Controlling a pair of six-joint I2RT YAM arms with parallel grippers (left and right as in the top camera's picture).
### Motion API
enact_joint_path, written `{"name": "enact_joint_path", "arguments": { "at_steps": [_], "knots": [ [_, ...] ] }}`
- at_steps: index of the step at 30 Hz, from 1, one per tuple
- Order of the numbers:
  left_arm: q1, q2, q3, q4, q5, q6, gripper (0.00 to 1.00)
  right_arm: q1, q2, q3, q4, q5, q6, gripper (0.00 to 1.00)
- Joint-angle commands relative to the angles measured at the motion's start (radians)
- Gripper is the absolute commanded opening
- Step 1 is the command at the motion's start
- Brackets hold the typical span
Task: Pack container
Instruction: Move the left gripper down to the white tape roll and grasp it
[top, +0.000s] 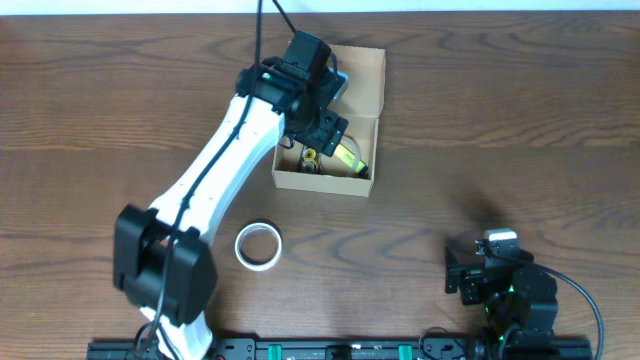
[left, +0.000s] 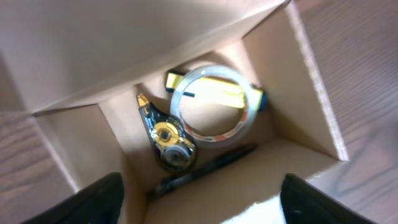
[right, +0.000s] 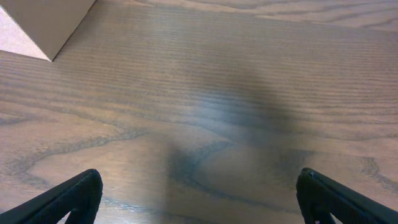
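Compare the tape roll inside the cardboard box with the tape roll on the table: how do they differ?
Look: the clear roll is see-through; the white roll is opaque. Place: the clear roll sits inside the container, on a yellow item; the white roll lies outside it, on the bare table. Both are ring-shaped tape rolls.

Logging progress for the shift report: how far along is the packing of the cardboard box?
Done: a clear tape roll, correction tape dispenser, black pen and a yellow item lie in the container. In hand: nothing; the left gripper hovers open over it, the right gripper sits open apart. Left, likely: the white tape roll on the table, and the flap lid stands open.
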Motion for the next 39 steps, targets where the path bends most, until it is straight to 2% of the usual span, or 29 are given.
{"name": "enact_joint_path", "arguments": {
  "at_steps": [1, 7, 13, 22, 29, 39],
  "knots": [
    [0.003, -0.088, 0.022, -0.021, -0.009, -0.009, 0.91, -0.006, -0.005, -0.008, -0.002, -0.003, -0.014, 0.99],
    [0.004, -0.192, 0.021, -0.148, -0.119, -0.093, 0.98, -0.006, -0.005, -0.008, -0.002, -0.003, -0.014, 0.99],
    [0.004, -0.325, -0.064, -0.145, -0.131, -0.125, 0.95, -0.006, -0.005, -0.008, -0.002, -0.003, -0.014, 0.99],
    [0.003, -0.611, -0.548, -0.011, -0.101, -0.317, 0.95, -0.006, -0.005, -0.008, -0.002, -0.003, -0.014, 0.99],
    [0.003, -0.616, -0.736, 0.064, 0.012, -0.318, 0.95, -0.006, -0.005, -0.008, -0.002, -0.003, -0.014, 0.99],
    [0.003, -0.612, -0.936, 0.138, 0.040, -0.317, 0.95, -0.006, -0.005, -0.008, -0.001, -0.003, -0.014, 0.99]
  ]
}}
